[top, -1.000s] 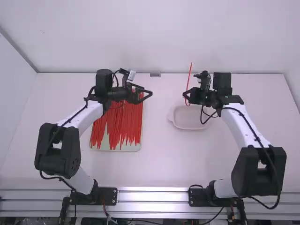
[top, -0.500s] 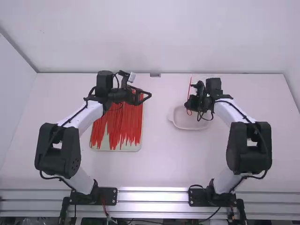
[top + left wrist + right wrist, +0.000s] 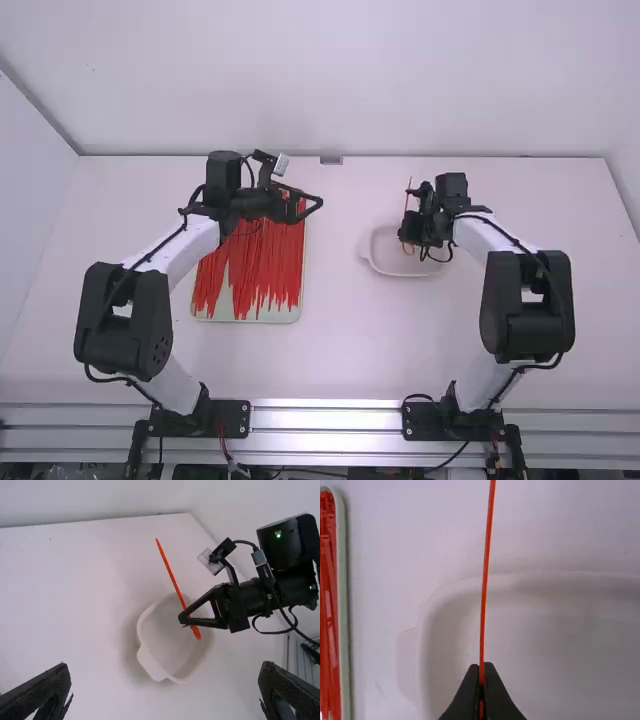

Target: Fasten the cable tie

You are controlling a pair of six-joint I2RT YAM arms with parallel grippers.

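The right gripper [image 3: 408,228] is clamped on a single red cable tie [image 3: 408,190], fingers pressed together on the strip near its lower end. In the right wrist view the tie [image 3: 486,570] runs straight out from between the closed fingertips [image 3: 481,672]. The left wrist view shows the tie [image 3: 172,580] as a strip that leans slightly, with its short looped lower end, seen edge-on, poking out below the right gripper [image 3: 185,620].

This gripper and the tie hang over a white bowl [image 3: 375,255], which sits on the surface [image 3: 340,330] right of the middle and nearer the far edge. The bowl's rim [image 3: 145,655] has a small handle tab on the side. Whether the tie's lower tip touches the bowl cannot be told.

The left gripper [image 3: 300,200] hovers above the far end of a pale tray [image 3: 245,318] left of the middle, and the tray carries a spread of red cable ties [image 3: 250,265]. Its fingers [image 3: 40,692] are wide apart and hold nothing.
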